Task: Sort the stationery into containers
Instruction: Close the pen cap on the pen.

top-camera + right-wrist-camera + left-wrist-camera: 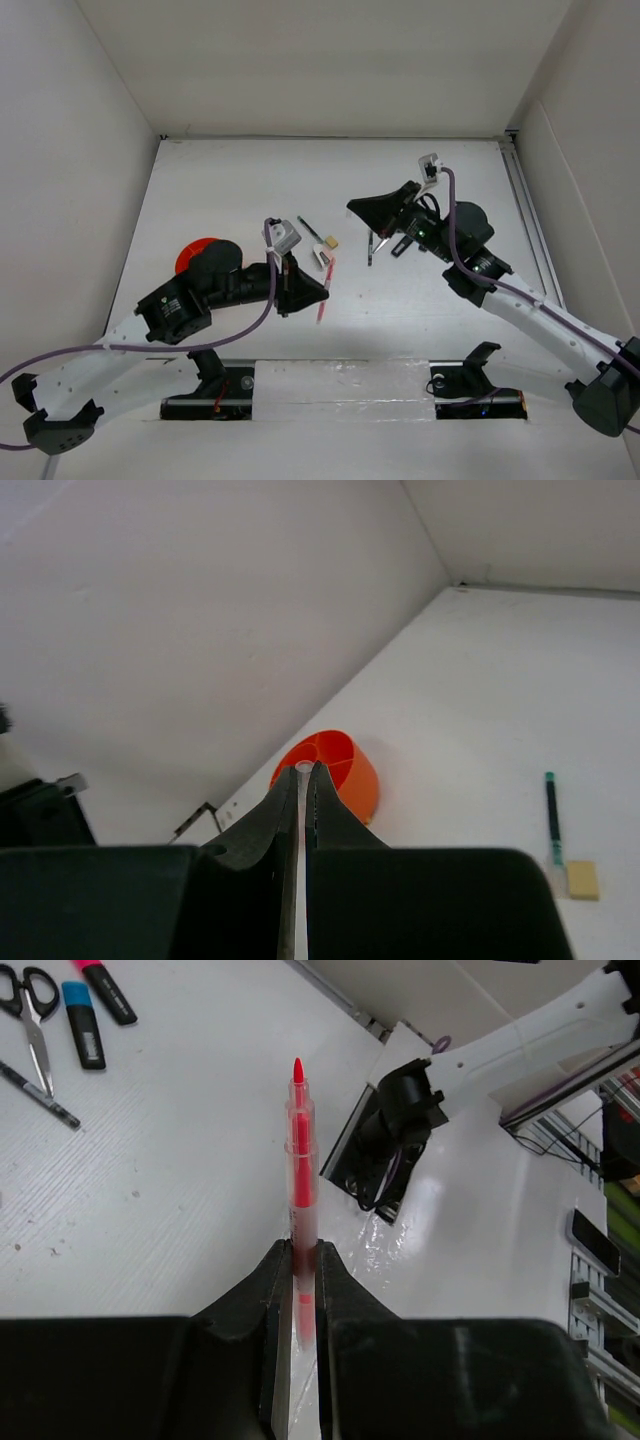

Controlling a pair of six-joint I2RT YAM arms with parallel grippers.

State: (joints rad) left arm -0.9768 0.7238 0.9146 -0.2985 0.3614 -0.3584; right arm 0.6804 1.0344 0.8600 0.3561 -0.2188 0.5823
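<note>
Our left gripper (pixel 300 1256) pinches the red pen (pixel 298 1150), its long axis pointing straight ahead. The orange cup (pixel 355 780) sits behind this gripper, away from the pen's tip. Whether the right gripper (pixel 302 780) holds anything, we cannot tell.

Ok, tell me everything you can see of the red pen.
The red pen is a slim clear plastic barrel with red ink core and pointed red tip. The left pincer is shut on its middle, and it juts straight out ahead, seemingly clear of the table. Nothing else touches it.
</note>
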